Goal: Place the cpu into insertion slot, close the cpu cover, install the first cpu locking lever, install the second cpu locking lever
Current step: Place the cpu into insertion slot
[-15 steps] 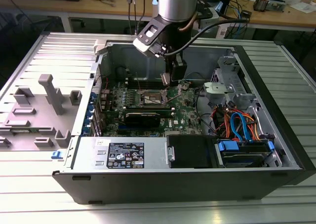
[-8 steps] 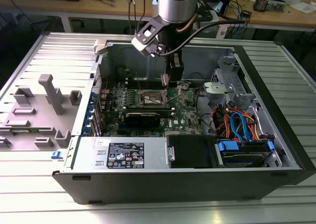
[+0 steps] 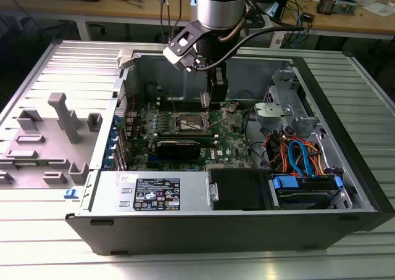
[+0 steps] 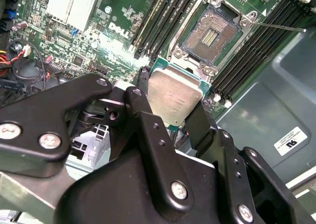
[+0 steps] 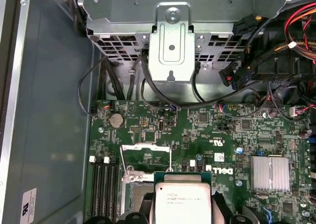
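Note:
My gripper [image 4: 173, 105] is shut on the cpu [image 4: 174, 93], a flat square chip with a dull silver top and a green edge, gripped by two opposite sides between black fingers [image 4: 140, 103]. It hangs above the green motherboard [image 3: 225, 135], just beside the insertion slot [image 4: 210, 34], which lies open with its dark contact field and silvery rim bare. In the first wrist view the cpu [image 5: 181, 199] sits between the fingers, with the raised silvery cpu cover [image 5: 143, 148] beyond it. A thin locking lever [image 4: 276, 26] sticks out from the socket. In the exterior view my gripper [image 3: 212, 101] is inside the case, over the insertion slot [image 3: 190, 123].
Black memory slots [image 4: 165, 17] flank the socket on both sides. A silver heatsink [image 5: 269, 173], a metal drive cage [image 5: 170, 46] and bundled cables [image 3: 296, 156] stand nearby. The open computer case [image 3: 203, 227] walls in the board; grey plastic fixtures [image 3: 65, 116] lie on the exterior view's left.

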You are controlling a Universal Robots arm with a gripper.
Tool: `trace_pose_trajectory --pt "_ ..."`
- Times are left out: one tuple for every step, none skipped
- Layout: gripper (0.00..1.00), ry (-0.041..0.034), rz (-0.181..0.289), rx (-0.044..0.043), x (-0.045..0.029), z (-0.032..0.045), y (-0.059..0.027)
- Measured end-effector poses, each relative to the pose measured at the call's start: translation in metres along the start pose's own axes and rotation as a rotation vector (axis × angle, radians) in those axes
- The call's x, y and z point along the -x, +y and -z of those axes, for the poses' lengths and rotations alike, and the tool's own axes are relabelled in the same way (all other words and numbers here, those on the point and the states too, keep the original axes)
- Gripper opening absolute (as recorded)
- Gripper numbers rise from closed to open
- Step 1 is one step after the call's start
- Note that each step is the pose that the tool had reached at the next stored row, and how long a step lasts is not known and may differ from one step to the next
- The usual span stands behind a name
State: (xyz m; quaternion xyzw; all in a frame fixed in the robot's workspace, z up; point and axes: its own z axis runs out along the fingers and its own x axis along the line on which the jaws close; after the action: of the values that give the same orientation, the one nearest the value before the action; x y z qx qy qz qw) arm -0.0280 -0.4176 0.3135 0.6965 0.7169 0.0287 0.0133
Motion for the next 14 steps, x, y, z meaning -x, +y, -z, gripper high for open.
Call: trace_pose_trajectory --pt "0.55 0.0 0.0 0.0 0.0 0.0 0.0" --pt "0.55 0.0 0.0 0.0 0.0 0.0 0.0" --pt "0.55 0.0 0.0 0.0 0.0 0.0 0.0" --pt "0.55 0.0 0.0 0.0 0.0 0.0 0.0" --pt "0.55 0.0 0.0 0.0 0.0 0.0 0.0" --pt "0.55 0.0 0.0 0.0 0.0 0.0 0.0" --pt "0.55 0.0 0.0 0.0 0.0 0.0 0.0" --pt "0.55 0.0 0.0 0.0 0.0 0.0 0.0" --pt "0.55 0.0 0.0 0.0001 0.0 0.0 0.0" --pt "0.55 0.0 0.0 0.0 0.0 0.0 0.0" --pt "0.55 0.0 0.0 0.0001 0.0 0.0 0.0" --pt "0.55 0.0007 0.0 0.0003 -0.0009 -0.0005 -0.0007" --pt "0.55 0.0009 0.0 0.0001 -0.0022 -0.0016 -0.0035" --pt "0.55 0.0008 0.0 0.0001 -0.0029 -0.0027 -0.0074"
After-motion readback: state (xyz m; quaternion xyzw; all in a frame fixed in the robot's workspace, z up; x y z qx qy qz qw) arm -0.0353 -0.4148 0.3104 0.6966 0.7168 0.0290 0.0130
